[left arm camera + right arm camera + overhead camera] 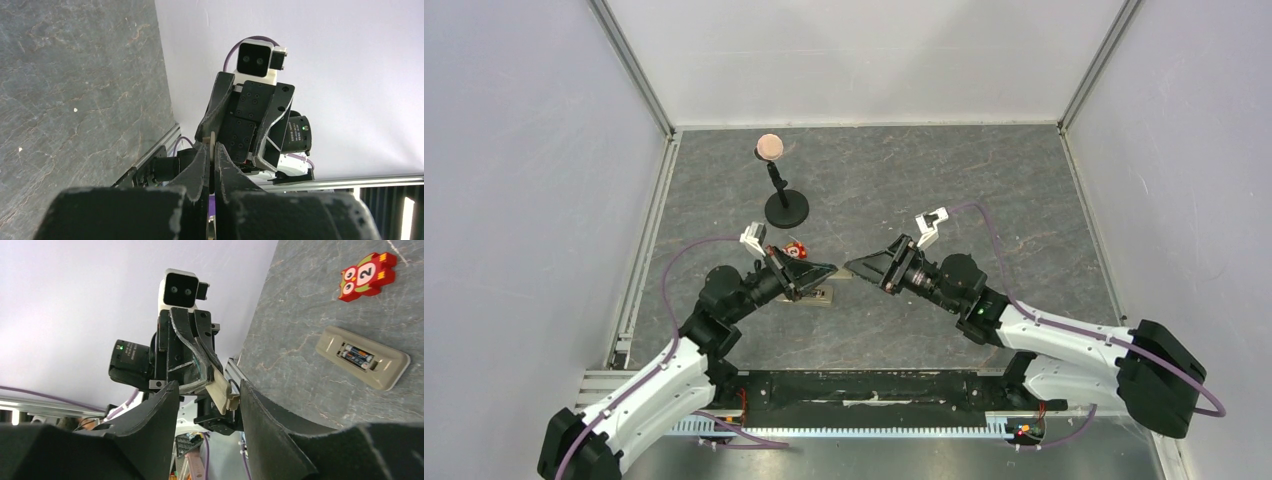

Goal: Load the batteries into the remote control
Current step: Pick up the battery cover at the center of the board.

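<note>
Slim tan-backed remote control (pixel 385 371): back-up on grey tabletop (pixel 300 315), nearer left arm, two dark batteries (pixel 356 355) seated.
Left pincer (pixel 212 152): clamps flat beige cover piece (pixel 222 389).
Right pincer (pixel 209 390): half-wide, straddling cover piece, not gripping.

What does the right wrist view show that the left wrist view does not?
Only right wrist: the tan rectangular remote control, two dark cylindrical batteries seated in it, and a red owl toy. Only left wrist: the right arm's white camera. Both: the flat beige plastic cover pinched in the left end effector, and the grey stone-patterned table.
</note>
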